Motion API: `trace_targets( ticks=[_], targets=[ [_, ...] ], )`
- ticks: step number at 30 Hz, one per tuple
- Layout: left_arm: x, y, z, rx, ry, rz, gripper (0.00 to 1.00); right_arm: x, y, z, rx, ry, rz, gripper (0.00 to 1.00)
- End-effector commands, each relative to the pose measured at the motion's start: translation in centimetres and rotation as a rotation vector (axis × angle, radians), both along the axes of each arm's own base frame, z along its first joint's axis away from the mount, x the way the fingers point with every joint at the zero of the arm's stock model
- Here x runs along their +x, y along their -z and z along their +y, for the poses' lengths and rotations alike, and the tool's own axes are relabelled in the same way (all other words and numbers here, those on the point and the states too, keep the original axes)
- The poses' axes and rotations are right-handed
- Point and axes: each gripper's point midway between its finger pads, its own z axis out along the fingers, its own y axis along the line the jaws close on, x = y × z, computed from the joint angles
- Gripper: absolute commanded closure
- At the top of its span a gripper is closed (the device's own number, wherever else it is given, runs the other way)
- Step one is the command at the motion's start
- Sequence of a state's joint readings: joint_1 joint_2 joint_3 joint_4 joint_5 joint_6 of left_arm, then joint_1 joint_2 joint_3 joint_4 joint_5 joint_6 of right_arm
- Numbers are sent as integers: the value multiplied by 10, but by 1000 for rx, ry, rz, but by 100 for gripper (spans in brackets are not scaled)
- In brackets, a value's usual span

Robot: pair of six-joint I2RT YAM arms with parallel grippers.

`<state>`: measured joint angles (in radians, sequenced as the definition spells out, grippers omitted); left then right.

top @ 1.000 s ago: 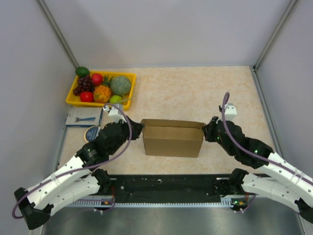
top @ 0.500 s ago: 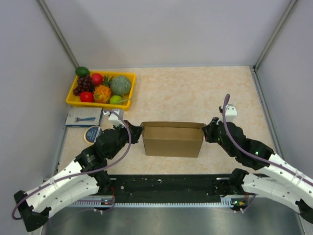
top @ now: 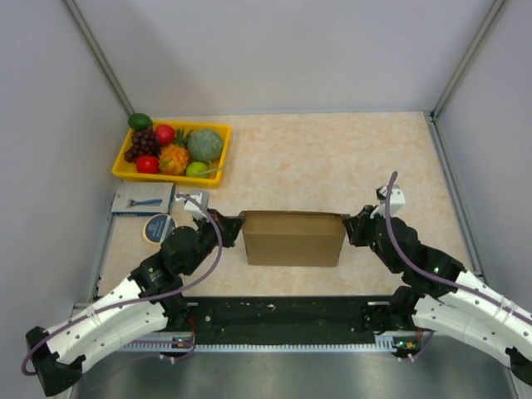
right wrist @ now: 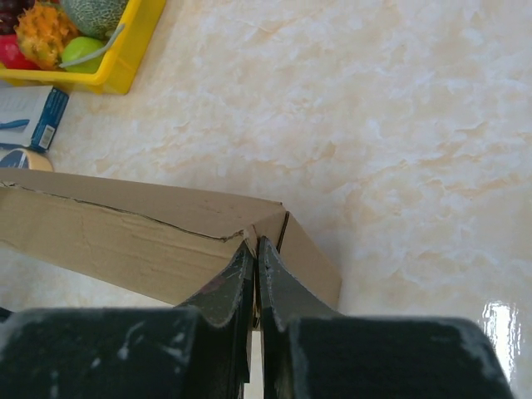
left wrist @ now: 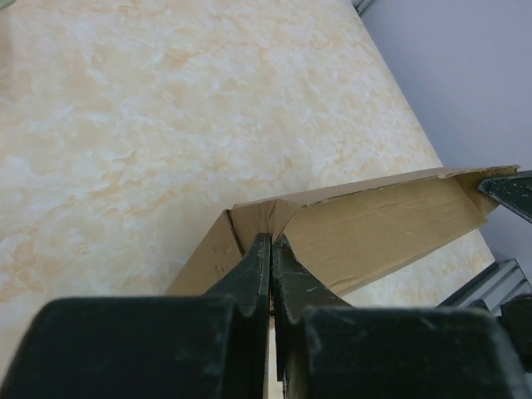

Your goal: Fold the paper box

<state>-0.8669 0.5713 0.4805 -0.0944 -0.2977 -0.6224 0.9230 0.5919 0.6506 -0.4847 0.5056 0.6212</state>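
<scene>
Paper box [top: 293, 241], left tool [top: 235, 226] closed at its left end, right tool [top: 351, 226] closed at the right

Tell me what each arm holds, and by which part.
The paper box, pinched at both ends: left gripper jaws shut on its left end's top edge, right gripper jaws on the right end's.

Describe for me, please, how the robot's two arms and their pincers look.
The left arm and right arm have white shells near the base, black links further out, and a purple cable looping along each. The left pincer and right pincer each have two black, tapered, scuffed fingers.
</scene>
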Motion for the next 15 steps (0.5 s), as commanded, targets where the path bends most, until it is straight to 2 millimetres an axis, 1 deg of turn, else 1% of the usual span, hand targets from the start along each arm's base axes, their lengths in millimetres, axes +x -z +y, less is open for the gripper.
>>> trace_targets(
  ticks=[1, 2, 3, 4, 5, 6, 7, 8, 9, 10, 11, 12, 13, 14, 15],
  targets=[
    [-31, 58, -6, 126, 147, 119, 100, -31, 50, 9, -73, -140, 147, 98],
    [-32, 59, -7, 124, 159, 120, 100, -32, 49, 8, -74, -144, 151, 95],
    [-34, 63, -8, 126, 167, 124, 100, -32, 39, 9, -54, -144, 149, 89],
    [-33, 65, -8, 126, 166, 127, 100, -34, 34, 8, -50, -143, 160, 75],
    [-34, 68, -8, 128, 165, 135, 100, -39, 31, 4, -61, -140, 186, 68],
    [-34, 69, -8, 126, 166, 137, 100, -40, 3, 7, -12, -152, 162, 61],
    [-34, 69, -8, 127, 164, 138, 100, -46, -9, 13, 6, -197, 168, 53],
    [-34, 69, -8, 125, 166, 136, 100, -51, -12, 10, -24, -211, 196, 51],
    [-34, 69, -8, 126, 163, 135, 100, -53, -43, 12, 13, -235, 161, 49],
    [-34, 69, -7, 129, 164, 135, 100, -56, -54, 13, 16, -260, 153, 43],
    [-34, 69, -7, 129, 164, 135, 100, -56, -62, 12, 7, -257, 155, 41],
    [-33, 69, -7, 128, 159, 135, 100, -57, -88, 9, 33, -263, 116, 40],
    [-34, 70, -6, 131, 159, 137, 100, -56, -100, 10, 47, -268, 97, 35],
    [-34, 71, -6, 133, 160, 139, 100, -51, -106, 14, 44, -260, 97, 29],
    [-35, 72, -5, 134, 160, 142, 100, -44, -128, 21, 82, -259, 59, 25]
  ],
)
